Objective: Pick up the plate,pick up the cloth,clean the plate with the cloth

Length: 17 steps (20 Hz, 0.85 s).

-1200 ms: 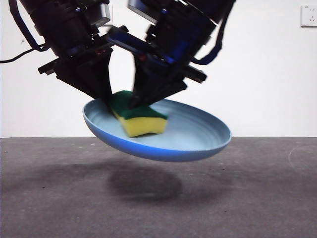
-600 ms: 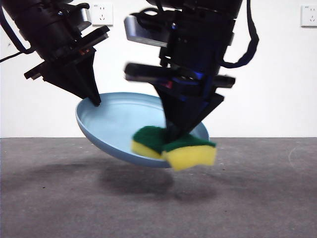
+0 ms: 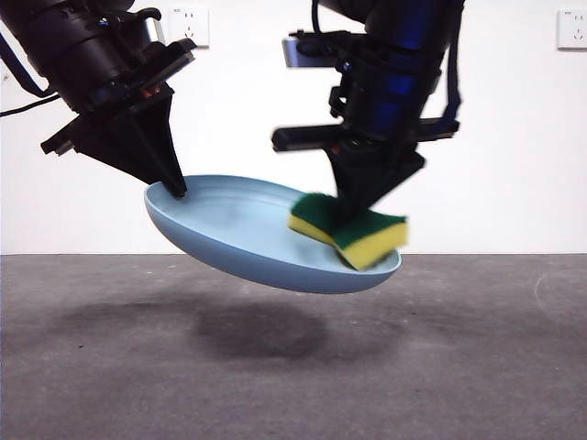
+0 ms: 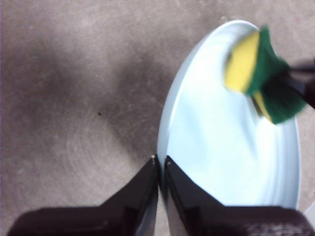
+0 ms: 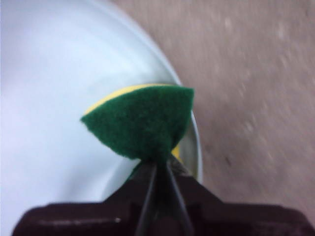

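The light-blue plate (image 3: 238,234) hangs tilted above the table, its right side lower. My left gripper (image 3: 174,188) is shut on the plate's left rim; the left wrist view shows the jaws pinching the rim of the plate (image 4: 221,147). My right gripper (image 3: 353,220) is shut on the yellow and green sponge, the cloth (image 3: 353,234), and holds it on the plate's right inner side near the rim. The sponge also shows in the left wrist view (image 4: 258,73) and in the right wrist view (image 5: 140,125), over the plate (image 5: 54,98).
The grey table (image 3: 459,367) lies below, with the plate's shadow under it. A white wall with sockets (image 3: 570,27) stands behind.
My right gripper has swept the sponge from the plate's left inner part, out past its front edge, then up onto the right inner side. The plate has tilted more.
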Available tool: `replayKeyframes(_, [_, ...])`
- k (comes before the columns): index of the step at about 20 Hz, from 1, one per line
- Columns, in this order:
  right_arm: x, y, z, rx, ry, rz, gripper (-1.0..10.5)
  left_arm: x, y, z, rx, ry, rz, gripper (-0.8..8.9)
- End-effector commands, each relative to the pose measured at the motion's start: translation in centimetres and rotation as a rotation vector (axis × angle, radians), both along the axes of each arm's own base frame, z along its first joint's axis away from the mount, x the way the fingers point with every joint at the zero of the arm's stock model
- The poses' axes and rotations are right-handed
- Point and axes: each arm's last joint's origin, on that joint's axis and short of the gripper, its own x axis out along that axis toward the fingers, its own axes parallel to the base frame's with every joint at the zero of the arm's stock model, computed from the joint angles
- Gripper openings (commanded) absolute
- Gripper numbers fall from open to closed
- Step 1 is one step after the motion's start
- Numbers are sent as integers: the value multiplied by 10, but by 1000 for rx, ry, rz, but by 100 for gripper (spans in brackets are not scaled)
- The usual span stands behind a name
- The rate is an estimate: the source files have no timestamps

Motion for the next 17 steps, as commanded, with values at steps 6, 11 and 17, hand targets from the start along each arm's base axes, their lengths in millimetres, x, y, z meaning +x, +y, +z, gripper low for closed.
replayKeyframes(6, [3, 19, 6, 325, 62, 193, -11, 0, -8, 3, -65, -32, -67, -9])
replayKeyframes(11, [-17, 35, 4, 367, 164, 335, -11, 6, -9, 8, -105, -90, -35, -9])
replayKeyframes(17, [-41, 30, -13, 144, 329, 325, -12, 13, 3, 9, -107, -100, 8, -9])
